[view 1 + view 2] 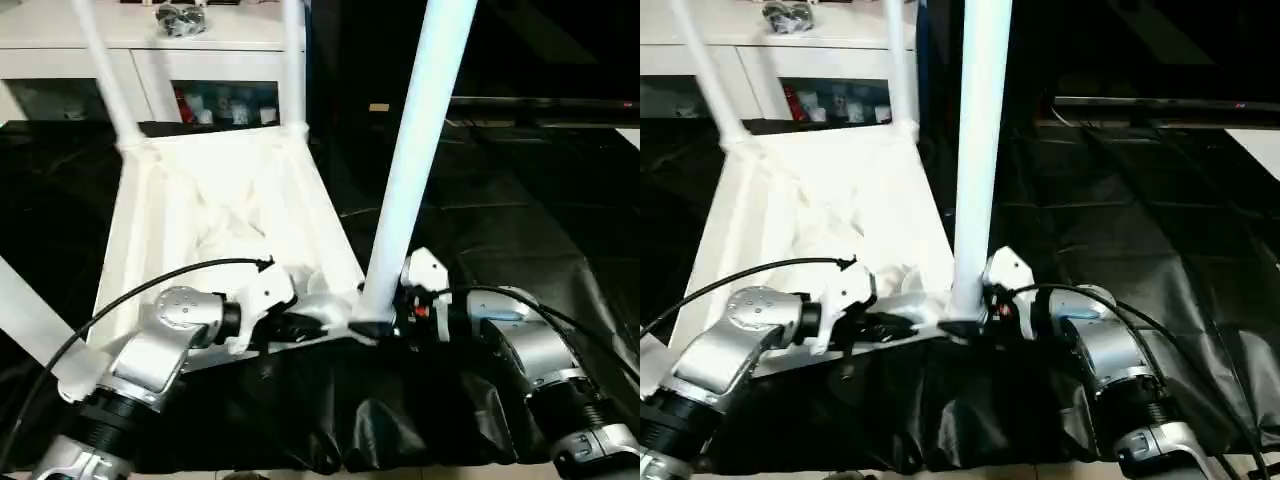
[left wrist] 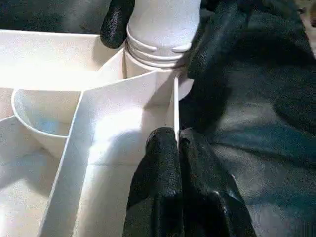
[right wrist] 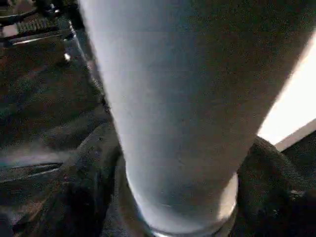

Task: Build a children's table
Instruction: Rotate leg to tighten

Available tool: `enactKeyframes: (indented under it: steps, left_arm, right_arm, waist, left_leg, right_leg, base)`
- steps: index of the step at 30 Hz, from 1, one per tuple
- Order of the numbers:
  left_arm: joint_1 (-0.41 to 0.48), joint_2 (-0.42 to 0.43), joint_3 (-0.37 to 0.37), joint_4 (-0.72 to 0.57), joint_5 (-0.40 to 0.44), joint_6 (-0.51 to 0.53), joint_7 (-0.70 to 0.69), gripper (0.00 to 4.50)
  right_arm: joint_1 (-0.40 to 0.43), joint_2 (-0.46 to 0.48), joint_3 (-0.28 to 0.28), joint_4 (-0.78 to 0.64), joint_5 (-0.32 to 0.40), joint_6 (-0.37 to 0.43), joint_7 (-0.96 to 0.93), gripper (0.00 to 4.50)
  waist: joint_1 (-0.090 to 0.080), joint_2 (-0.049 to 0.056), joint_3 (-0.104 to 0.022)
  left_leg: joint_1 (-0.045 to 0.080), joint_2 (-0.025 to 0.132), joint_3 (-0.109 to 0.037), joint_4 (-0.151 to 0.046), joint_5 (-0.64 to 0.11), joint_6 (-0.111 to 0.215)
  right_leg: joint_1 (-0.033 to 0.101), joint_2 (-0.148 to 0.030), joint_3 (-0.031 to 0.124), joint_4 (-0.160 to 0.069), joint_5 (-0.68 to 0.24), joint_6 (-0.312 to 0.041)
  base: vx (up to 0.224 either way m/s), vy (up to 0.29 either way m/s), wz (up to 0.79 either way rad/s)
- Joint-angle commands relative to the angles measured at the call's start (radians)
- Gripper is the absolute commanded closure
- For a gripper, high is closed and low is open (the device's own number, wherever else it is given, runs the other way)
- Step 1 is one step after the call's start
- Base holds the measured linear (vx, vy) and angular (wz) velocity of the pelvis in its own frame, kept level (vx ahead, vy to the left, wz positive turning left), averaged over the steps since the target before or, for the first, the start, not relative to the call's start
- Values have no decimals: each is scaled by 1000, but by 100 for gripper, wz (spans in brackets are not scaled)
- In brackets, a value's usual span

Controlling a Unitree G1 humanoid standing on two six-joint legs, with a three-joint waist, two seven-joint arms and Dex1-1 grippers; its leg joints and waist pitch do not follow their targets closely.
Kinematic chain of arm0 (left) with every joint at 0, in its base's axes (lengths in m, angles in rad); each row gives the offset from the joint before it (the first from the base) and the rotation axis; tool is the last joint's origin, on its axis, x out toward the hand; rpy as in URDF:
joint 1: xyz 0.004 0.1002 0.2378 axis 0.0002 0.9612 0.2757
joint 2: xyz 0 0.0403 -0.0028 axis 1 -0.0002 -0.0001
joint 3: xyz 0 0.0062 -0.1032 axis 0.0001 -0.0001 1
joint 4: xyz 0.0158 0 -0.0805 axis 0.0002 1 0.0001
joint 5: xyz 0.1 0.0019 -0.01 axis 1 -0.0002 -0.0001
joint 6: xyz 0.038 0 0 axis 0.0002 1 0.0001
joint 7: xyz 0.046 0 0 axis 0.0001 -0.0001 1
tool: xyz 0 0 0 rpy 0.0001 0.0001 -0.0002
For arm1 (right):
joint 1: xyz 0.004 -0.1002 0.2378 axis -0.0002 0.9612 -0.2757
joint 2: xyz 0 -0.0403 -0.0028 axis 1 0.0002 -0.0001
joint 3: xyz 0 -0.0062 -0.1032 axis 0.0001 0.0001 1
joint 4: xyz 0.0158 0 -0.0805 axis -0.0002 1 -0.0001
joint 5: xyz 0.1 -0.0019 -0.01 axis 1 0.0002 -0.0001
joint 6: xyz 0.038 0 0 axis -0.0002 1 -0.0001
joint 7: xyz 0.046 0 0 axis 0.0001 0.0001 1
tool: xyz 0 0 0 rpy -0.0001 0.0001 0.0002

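The white tabletop lies upside down on black cloth, ribbed underside up. A long white leg stands upright in its near right corner socket. My right gripper grips the base of this leg, with one black finger against each side of the tube. Just left of that corner, my left gripper is shut on the tabletop's thin rim wall. Three more legs stand in the other corners: far left, far right and near left.
Black cloth covers the work surface and hangs in folds over its near edge. A white cabinet with glass doors stands close behind the tabletop, with a small metal object on top. A dark shelf edge runs at the back right.
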Motion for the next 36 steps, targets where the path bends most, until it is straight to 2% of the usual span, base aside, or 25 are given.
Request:
enactKeyframes:
  steps: [1,3,5,11,14,16,17,18,19,20,21,22,23,24,25,26,28,30,33,35,36]
  left_arm:
    - [-54,-9,-2,-32,-36,-32,-18,450]
    - [-53,-11,-4,-27,-32,-42,-16,450]
    - [-51,-11,-7,-29,-33,-41,-17,450]
    - [-48,-24,-12,-31,-22,-43,1,450]
    - [-49,-36,-10,-26,-5,-52,41,450]
    - [-60,-70,0,-9,17,-54,118,450]
    - [-65,-93,5,1,31,-48,167,450]
    - [-68,-122,4,5,41,-38,209,450]
    - [-68,-122,4,5,41,-38,209,450]
    - [-71,-153,-1,9,52,-27,251,450]
    - [-72,-171,-5,11,57,-20,275,450]
    - [-72,-211,-20,14,65,-10,309,450]
    - [-74,-235,-27,19,71,-7,333,450]
    - [-76,-258,-33,27,78,-5,357,450]
    - [-76,-259,-33,27,78,-5,357,450]
    - [-81,-286,-41,41,88,-13,385,450]
    - [-89,-321,-47,60,95,-23,408,450]
    - [-91,-317,-45,61,95,-23,402,450]
    - [-89,-292,-33,55,94,-24,383,450]
    - [-85,-277,-27,48,92,-25,370,450]
    - [-81,-265,-24,43,89,-28,358,450]
  right_arm:
    - [-4,-1,25,-23,15,11,32,148]
    - [-6,-2,25,-20,17,5,39,157]
    - [-5,-3,27,-20,18,2,41,171]
    - [13,10,35,-19,18,2,41,181]
    - [25,31,33,-20,20,7,23,182]
    - [18,88,11,17,-5,-9,-102,183]
    - [9,121,-4,46,-24,-17,-187,183]
    - [0,159,-21,73,-41,-18,-283,183]
    - [0,159,-21,73,-41,-18,-283,183]
    - [-9,194,-36,95,-54,-16,-368,183]
    - [-14,214,-45,106,-62,-14,-418,183]
    - [-21,255,-62,120,-66,-14,-498,184]
    - [-25,279,-70,127,-70,-15,-545,184]
    - [-29,302,-77,134,-79,-20,-590,184]
    - [-29,302,-77,134,-80,-20,-591,184]
    - [-29,332,-77,132,-82,-27,-620,184]
    - [-20,370,-53,117,-95,-63,-622,184]
    - [-15,367,-48,107,-83,-79,-588,114]
    - [-12,343,-67,90,-55,-70,-553,107]
    - [-13,324,-73,89,-52,-74,-539,77]
    - [-16,308,-76,90,-53,-79,-529,77]
  waist:
    - [-4,2,-69]
    - [-3,1,-70]
    - [-1,7,-71]
    - [7,2,-73]
    - [9,1,-71]
    - [6,2,-69]
    - [1,0,-66]
    - [-2,11,-66]
    - [-10,6,-64]
    - [-11,8,-65]
    - [-22,6,-64]
    - [-25,6,-65]
    - [-34,9,-63]
    - [-37,6,-66]
    - [-44,6,-66]
    - [-45,6,-66]
    - [-45,6,-68]
    - [-44,7,-68]
    - [-44,11,-69]
    - [-44,10,-68]
    - [-44,11,-69]
  left_leg:
    - [32,40,-21,-80,-332,0]
    - [33,40,-21,-79,-329,-1]
    - [33,40,-21,-78,-326,-3]
    - [30,40,-19,-76,-297,7]
    - [31,41,-20,-77,-306,7]
    - [31,40,-21,-79,-315,-1]
    - [29,38,-22,-80,-334,-11]
    - [34,37,-25,-80,-358,-28]
    - [36,35,-26,-81,-384,-41]
    - [36,34,-30,-83,-393,-48]
    - [32,33,-33,-84,-409,-52]
    - [30,34,-33,-85,-411,-52]
    - [30,33,-33,-85,-419,-54]
    - [34,31,-35,-83,-425,-52]
    - [30,31,-34,-83,-424,-43]
    - [28,31,-34,-83,-421,-40]
    - [32,30,-30,-80,-415,-27]
    - [30,30,-30,-81,-405,-17]
    - [28,31,-29,-82,-400,-10]
    - [28,32,-28,-82,-399,-8]
    - [28,32,-28,-82,-398,-8]
  right_leg:
    - [34,-43,33,-73,-337,-201]
    - [34,-44,33,-72,-326,-205]
    - [35,-43,33,-70,-308,-209]
    - [39,-43,32,-64,-264,-224]
    - [36,-44,33,-68,-291,-218]
    - [35,-44,33,-70,-313,-210]
    - [34,-45,32,-74,-350,-200]
    - [30,-47,32,-77,-390,-187]
    - [28,-45,30,-83,-427,-175]
    - [30,-47,29,-83,-443,-168]
    - [33,-47,26,-86,-462,-157]
    - [34,-47,26,-86,-466,-151]
    - [29,-46,28,-90,-470,-146]
    - [29,-47,25,-93,-476,-145]
    - [29,-45,26,-93,-468,-145]
    - [30,-44,26,-93,-463,-144]
    - [26,-43,27,-96,-455,-144]
    - [29,-43,27,-95,-442,-147]
    - [29,-40,28,-91,-408,-158]
    - [31,-41,28,-90,-396,-164]
    - [31,-41,28,-90,-393,-165]
  base:
    - [0,0,0]
    - [0,0,0]
    - [0,0,0]
    - [0,0,0]
    - [0,0,0]
    - [0,0,0]
    - [0,0,0]
    - [0,0,0]
    - [0,0,0]
    - [0,0,0]
    - [0,0,0]
    - [0,0,0]
    - [0,0,0]
    - [0,0,0]
    - [0,0,0]
    - [0,0,0]
    - [0,0,0]
    - [0,0,0]
    - [0,0,0]
    - [0,0,0]
    - [0,0,0]
